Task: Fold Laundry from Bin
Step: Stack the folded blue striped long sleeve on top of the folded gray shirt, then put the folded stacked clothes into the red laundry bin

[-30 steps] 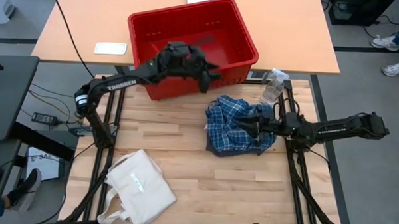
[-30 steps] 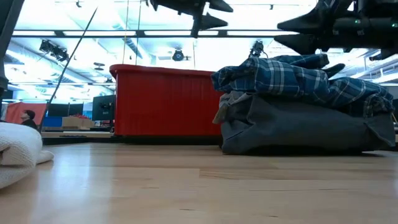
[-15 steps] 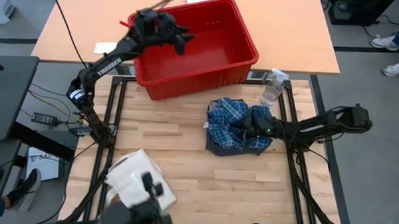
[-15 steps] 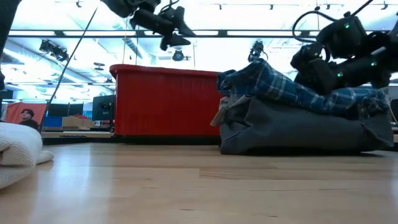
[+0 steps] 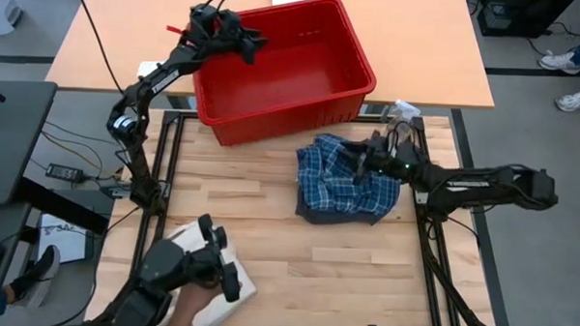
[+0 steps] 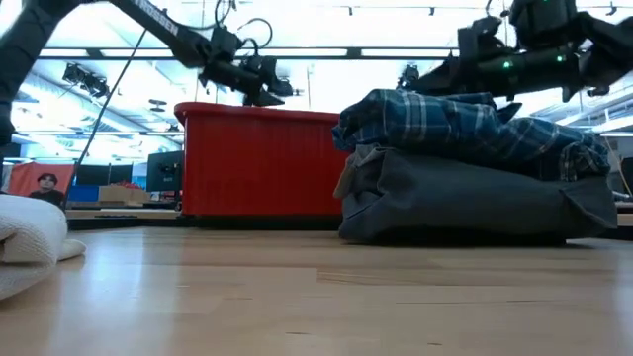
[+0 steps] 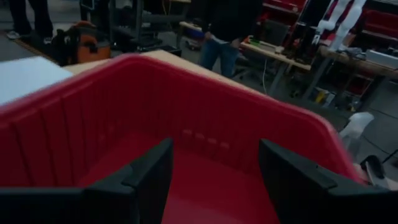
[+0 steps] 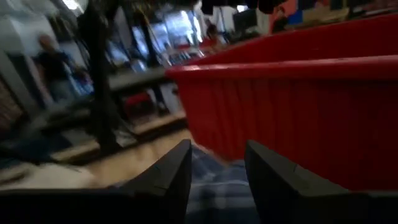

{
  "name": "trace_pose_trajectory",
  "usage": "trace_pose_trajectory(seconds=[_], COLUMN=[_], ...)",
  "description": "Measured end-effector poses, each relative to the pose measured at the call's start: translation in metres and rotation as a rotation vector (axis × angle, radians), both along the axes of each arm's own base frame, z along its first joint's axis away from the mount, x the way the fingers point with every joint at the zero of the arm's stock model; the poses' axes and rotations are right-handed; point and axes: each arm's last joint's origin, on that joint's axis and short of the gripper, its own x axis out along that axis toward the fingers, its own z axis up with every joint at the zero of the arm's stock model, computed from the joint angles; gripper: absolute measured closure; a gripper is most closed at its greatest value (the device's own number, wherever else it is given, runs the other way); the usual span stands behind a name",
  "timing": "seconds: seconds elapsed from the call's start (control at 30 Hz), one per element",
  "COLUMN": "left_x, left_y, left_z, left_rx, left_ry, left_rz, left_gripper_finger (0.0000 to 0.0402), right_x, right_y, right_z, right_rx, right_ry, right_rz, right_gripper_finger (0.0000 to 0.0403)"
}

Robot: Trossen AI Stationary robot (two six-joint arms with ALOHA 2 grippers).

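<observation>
Having swung from the bin's front to its far left corner, the left end effector hangs open and empty. Right end effector, fingers apart, holding nothing, now hovers over the plaid shirt. One bin, two stacked garments, one tote, one bottle on the counter.

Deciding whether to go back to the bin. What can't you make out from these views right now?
- Bin floor near the left gripper: high view, arm covers it; left wrist view cuts it off.
- Grey garment: the plaid shirt hides most of it from above.
- Canvas tote: a hand-held black gripper covers part of it.
- Right gripper contact with the shirt: unclear.
</observation>
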Motion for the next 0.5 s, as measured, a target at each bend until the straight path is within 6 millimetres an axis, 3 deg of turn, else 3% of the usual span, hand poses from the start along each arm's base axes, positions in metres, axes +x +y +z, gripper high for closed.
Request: trace_pose_trajectory(seconds=[0.1,0.2,0.4,0.5], left_x=[0.004,0.009,0.028,0.034], left_y=[0.010,0.015,0.025,0.033], left_z=[-0.012,-0.019,-0.035,-0.044], left_rx=[-0.001,-0.013,-0.080,-0.121], left_ry=[-0.005,-0.020,0.009,0.039], left_rz=[-0.014,-0.035,-0.066,-0.054], left_gripper_finger=[0.0163,0.0163,0.0163,0.0163], right_x=[-0.001,-0.001,0.001,-0.003], right_y=[-0.008,-0.016,-0.033,-0.047], right_z=[0.001,0.015,0.071,0.096], right_rx=[-0.043,-0.119,-0.315,-0.311], right_ry=[0.129,0.139,0.134,0.146], right_rz=[-0.069,-0.197,-0.461,-0.675], right_gripper_finger=[0.0247,0.0247,0.0249,0.0249])
